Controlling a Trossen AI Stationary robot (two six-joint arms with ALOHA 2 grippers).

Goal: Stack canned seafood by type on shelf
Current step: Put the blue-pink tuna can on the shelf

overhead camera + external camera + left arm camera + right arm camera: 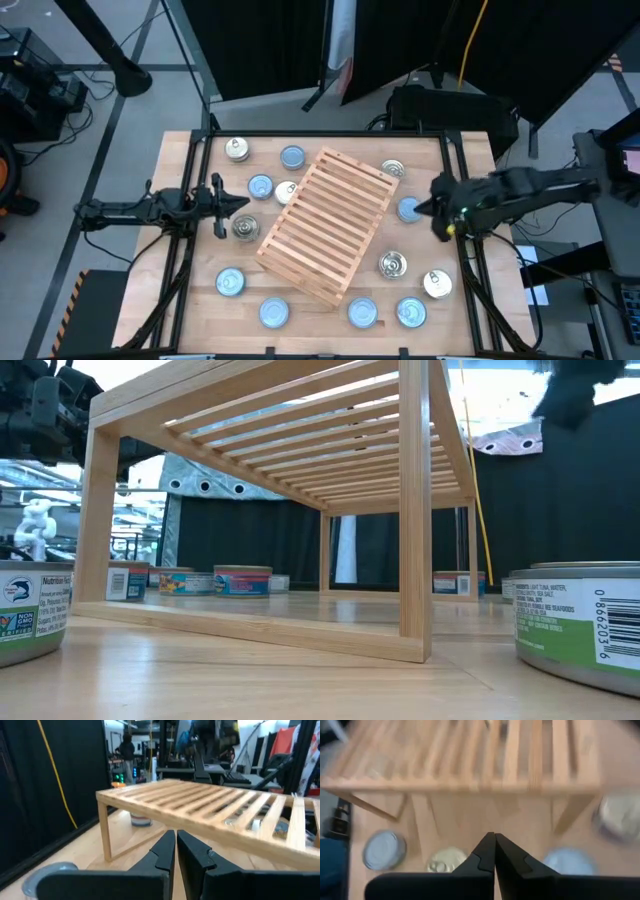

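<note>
The light-wood slatted shelf [325, 225] stands on its legs askew in the middle of the table, its top bare. Round tins lie flat on the table around it. Blue-topped ones [260, 187] [362, 313] sit at the far left and along the near edge. Silver pull-tab ones [245, 228] [392, 265] lie left and right of the shelf. My left gripper [240, 203] is shut and level at the shelf's left side, between tins. My right gripper [422, 208] is shut and slants down above a blue tin [408, 210] at the shelf's right side.
The low view looks under the shelf [300, 510], with one tin close at the left [30, 610] and one at the right [580, 620]. Black frame rails [180, 260] run along the table's left and right edges. A person stands in the room far beyond the table [126, 747].
</note>
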